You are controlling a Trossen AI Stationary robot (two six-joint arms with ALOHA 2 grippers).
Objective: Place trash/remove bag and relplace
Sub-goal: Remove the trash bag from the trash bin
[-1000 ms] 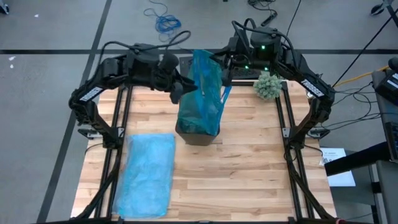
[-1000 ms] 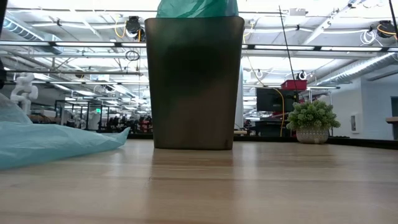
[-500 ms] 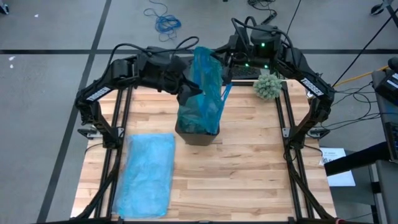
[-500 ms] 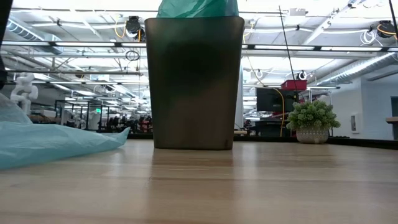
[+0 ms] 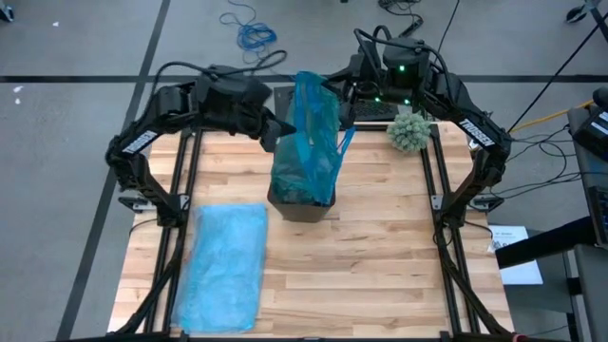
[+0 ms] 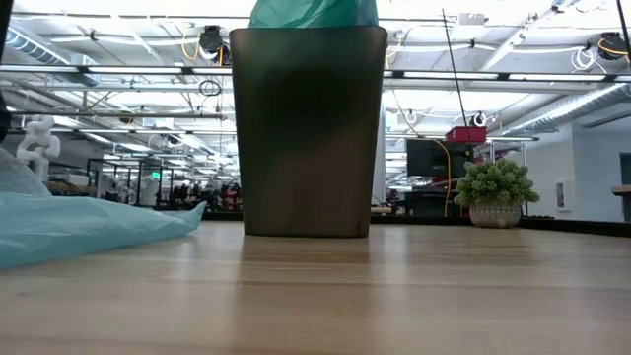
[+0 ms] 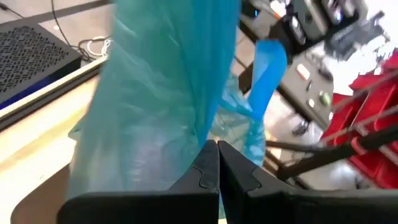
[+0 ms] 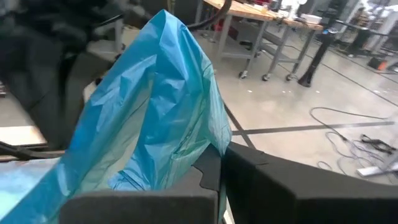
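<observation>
Left gripper [image 5: 276, 134], wide a second earlier, had closed beside the blue bag [image 5: 312, 142] standing in the bin [image 5: 302, 208]; right gripper [image 5: 334, 114] pinched its far edge. Table [image 5: 380, 247] front lay open.

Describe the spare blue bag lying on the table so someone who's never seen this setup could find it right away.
Start at the wooden table and find the dark bin near its middle. The spare bag lies flat on the near left part of the tabletop, apart from the bin. Unlike the blue bag standing up out of the bin, it is spread out, a long crinkled light-blue sheet.
</observation>
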